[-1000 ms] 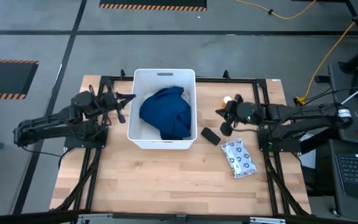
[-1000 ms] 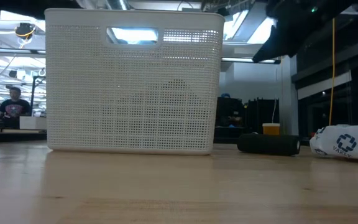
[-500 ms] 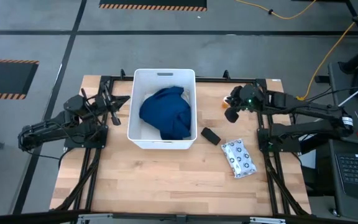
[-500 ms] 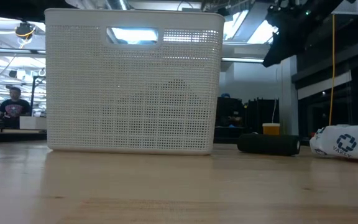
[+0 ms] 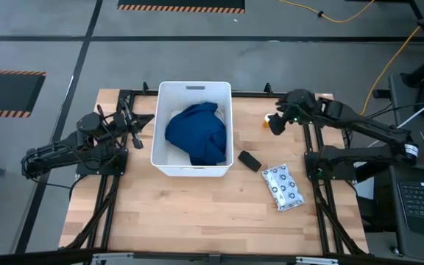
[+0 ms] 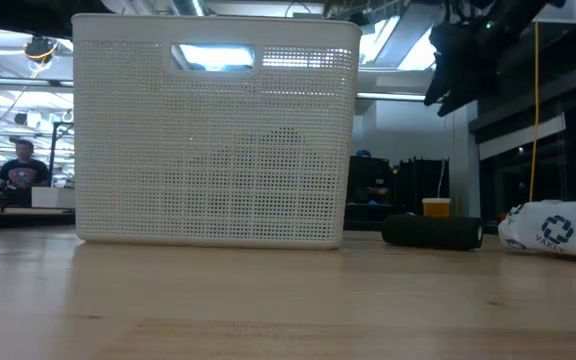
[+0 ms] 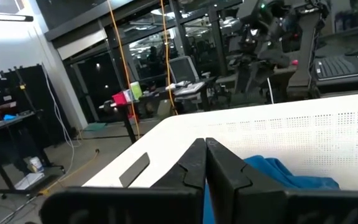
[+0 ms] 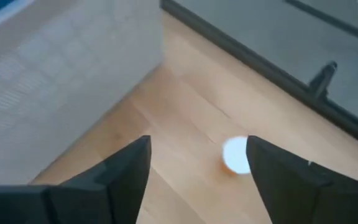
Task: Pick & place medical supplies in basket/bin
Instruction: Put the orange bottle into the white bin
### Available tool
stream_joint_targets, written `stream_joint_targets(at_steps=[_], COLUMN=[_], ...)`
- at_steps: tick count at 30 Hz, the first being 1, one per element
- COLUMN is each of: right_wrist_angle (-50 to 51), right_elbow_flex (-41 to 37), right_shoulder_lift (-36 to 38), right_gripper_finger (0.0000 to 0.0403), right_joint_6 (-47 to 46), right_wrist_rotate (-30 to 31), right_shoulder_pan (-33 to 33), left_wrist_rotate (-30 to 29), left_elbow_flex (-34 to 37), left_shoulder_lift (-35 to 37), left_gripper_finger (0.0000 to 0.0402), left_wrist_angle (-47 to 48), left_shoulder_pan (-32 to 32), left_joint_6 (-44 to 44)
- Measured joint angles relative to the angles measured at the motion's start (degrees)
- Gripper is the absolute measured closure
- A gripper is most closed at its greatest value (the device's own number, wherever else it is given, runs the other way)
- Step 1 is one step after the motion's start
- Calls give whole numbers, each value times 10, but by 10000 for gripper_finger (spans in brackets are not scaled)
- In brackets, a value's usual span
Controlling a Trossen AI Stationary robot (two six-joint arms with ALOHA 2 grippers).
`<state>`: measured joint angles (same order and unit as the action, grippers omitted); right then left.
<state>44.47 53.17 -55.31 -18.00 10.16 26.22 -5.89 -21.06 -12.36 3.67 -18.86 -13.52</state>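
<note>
The white basket (image 5: 194,166) stands mid-table with the dark blue cloth (image 5: 197,134) lying inside it. On the wood right of the basket lie a black oblong (image 5: 249,160) and a white dotted packet (image 5: 282,186). A small orange bottle with a white cap (image 8: 235,155) stands upright near the far right edge. My right gripper (image 8: 197,142) hangs open above the bottle and tilts down toward it, touching nothing. My left gripper (image 7: 205,146) is shut and level, just outside the basket's left wall.
Black frame rails (image 5: 311,158) run along the table's left, right and far sides. The basket's tall wall (image 8: 61,68) is close to my right gripper on its left. Bare wood (image 5: 197,213) stretches between the basket and the near edge.
My right gripper has swung from above the black oblong toward the table's far edge, stopping over the orange bottle, and its fingers have opened wide. My left gripper has drawn back a little from the basket toward the table's left edge, still shut.
</note>
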Motion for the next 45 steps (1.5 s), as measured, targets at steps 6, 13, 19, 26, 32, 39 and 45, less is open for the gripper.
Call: stream_joint_targets(at_steps=[6, 13, 19, 26, 32, 39, 45], right_wrist_angle=[3, 4, 5, 6, -1, -13, -70], right_elbow_flex=[0, 0, 0, 0, 0, -14, -53], right_shoulder_lift=[-59, -126, -146, -172, -198, -203, -203], right_gripper_finger=[138, 138, 139, 139, 139, 139, 139], right_joint_6=[16, 18, 17, 17, 18, 8, 4], right_wrist_rotate=[-13, -37, -44, -52, -54, -53, -53], right_shoulder_pan=[22, 59, 79, 86, 89, 98, 102], left_wrist_rotate=[0, 0, -1, -1, 0, 0, 0], left_elbow_flex=[0, 0, 0, 0, 0, 0, 0], left_shoulder_lift=[0, 0, 0, 0, 0, 0, 0], left_gripper_finger=[399, 394, 400, 394, 397, 399, 394], left_wrist_angle=[2, 17, 18, 28, 28, 30, 30], left_shoulder_pan=[0, 0, 0, 0, 0, 0, 0], left_joint_6=[4, 8, 8, 11, 23, 23, 20])
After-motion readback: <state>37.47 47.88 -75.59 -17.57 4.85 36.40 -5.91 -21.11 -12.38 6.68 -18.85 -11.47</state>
